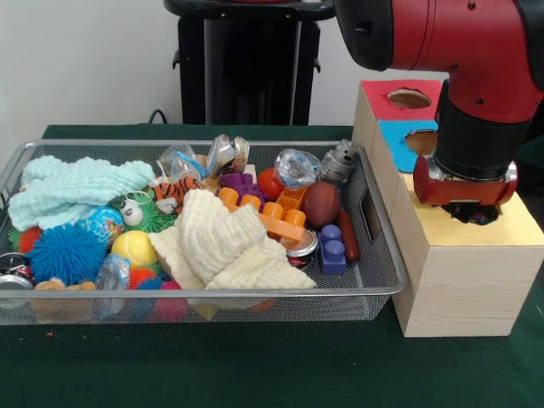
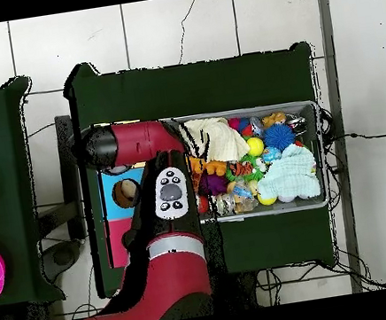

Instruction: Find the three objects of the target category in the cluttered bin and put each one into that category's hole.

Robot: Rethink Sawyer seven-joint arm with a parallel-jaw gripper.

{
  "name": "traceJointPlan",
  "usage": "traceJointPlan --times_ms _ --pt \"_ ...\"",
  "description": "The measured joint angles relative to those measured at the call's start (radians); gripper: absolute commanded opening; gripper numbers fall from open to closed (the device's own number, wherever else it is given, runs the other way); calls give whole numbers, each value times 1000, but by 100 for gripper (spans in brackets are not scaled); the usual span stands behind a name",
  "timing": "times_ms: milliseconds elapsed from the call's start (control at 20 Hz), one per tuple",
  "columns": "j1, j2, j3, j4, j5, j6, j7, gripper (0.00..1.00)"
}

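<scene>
Front view: the hand (image 1: 473, 212) hangs low over the yellow face at the frame's right, covering the hole there, probably to drop something in. I cannot tell whether it holds anything. No printed bundle shows in the bin (image 1: 374, 285) at centre-left; cream cloth (image 1: 225, 246) may bury them.

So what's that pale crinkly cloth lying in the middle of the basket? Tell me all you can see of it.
The cream cloth looks like soft, crinkled muslin, plain and unprinted. It lies loosely crumpled on top of the toys in the wire bin, toward its front rim, folded into several overlapping flaps. It rests against the orange block behind it and covers toys beneath; a yellow ball sits beside it. From overhead it shows near the robot arm. Nothing is holding it.
</scene>
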Motion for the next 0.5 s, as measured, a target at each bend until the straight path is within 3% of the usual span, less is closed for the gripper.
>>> traceJointPlan --times_ms 500 --pt "15 8 -15 -12 0 0 0 0"
